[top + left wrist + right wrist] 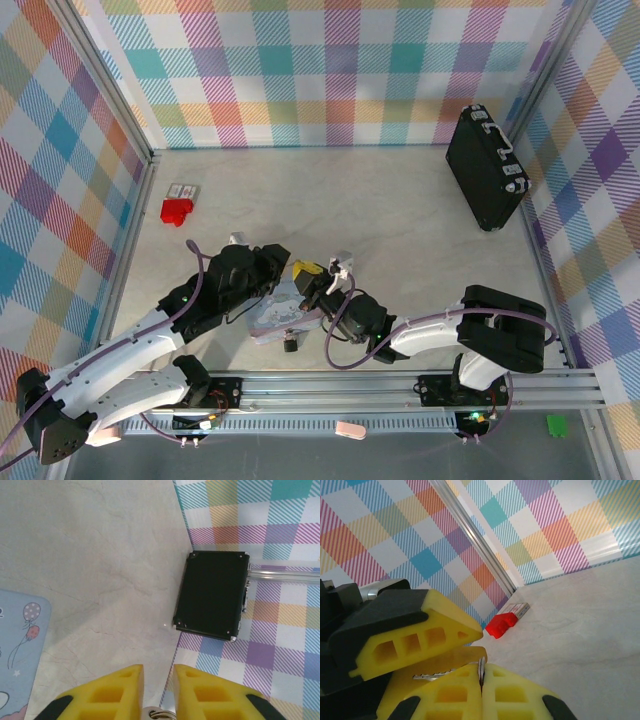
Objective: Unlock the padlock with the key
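Observation:
The two grippers meet over the pastel blue tin (272, 318) near the front of the table. My right gripper (482, 667) is shut on a thin silvery key (481, 664) held edge-on. A toothed key blade (437, 672) reaches left from it to the left gripper's yellow fingers (420, 630). The fingers of my left gripper (159, 672) stand a little apart, with the head of the key showing loose between them. In the top view the left gripper (284, 255) and right gripper (318, 292) almost touch. A tiny dark padlock (290, 344) sits at the tin's near edge.
A large black case (487, 168) leans on the right wall at the back. A red block (176, 210) and a small box (183, 190) lie by the left wall. Checked walls close three sides. The metal rail (400, 385) runs along the near edge.

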{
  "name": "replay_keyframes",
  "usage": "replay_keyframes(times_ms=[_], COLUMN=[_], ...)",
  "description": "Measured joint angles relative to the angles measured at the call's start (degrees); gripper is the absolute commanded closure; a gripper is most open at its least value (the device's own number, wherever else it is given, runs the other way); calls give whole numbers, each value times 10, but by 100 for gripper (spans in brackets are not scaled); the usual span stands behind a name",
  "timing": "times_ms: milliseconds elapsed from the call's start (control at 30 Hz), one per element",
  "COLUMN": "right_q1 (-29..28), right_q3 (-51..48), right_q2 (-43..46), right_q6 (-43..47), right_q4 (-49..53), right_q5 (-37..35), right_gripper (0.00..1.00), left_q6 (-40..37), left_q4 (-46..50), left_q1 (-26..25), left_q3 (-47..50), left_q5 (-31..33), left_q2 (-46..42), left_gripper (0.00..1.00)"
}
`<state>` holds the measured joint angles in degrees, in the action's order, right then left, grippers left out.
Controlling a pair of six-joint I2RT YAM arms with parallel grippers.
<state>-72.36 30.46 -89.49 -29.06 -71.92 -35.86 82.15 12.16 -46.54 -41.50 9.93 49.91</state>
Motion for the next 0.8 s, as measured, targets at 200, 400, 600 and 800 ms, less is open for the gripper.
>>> replay_keyframes(times_ms=[200, 400, 600, 800], right_q1=[0, -2, -5, -9], right_q3=[0, 1, 2, 4], right_q2=[0, 0, 0, 0], right_q6=[0, 0, 0, 0], right_q4=[1, 10, 14, 22], right_q5=[-2, -2, -9, -15], right_gripper=[100, 100, 100, 100], left_q6=[-4, -7, -7, -8], left_q4=[3, 4, 8, 13], left_q1=[2, 2, 2, 2], left_q3=[0, 0, 0, 0], left_q5=[0, 0, 0, 2], left_q2=[7, 10, 12, 13], left_gripper=[82, 87, 92, 95])
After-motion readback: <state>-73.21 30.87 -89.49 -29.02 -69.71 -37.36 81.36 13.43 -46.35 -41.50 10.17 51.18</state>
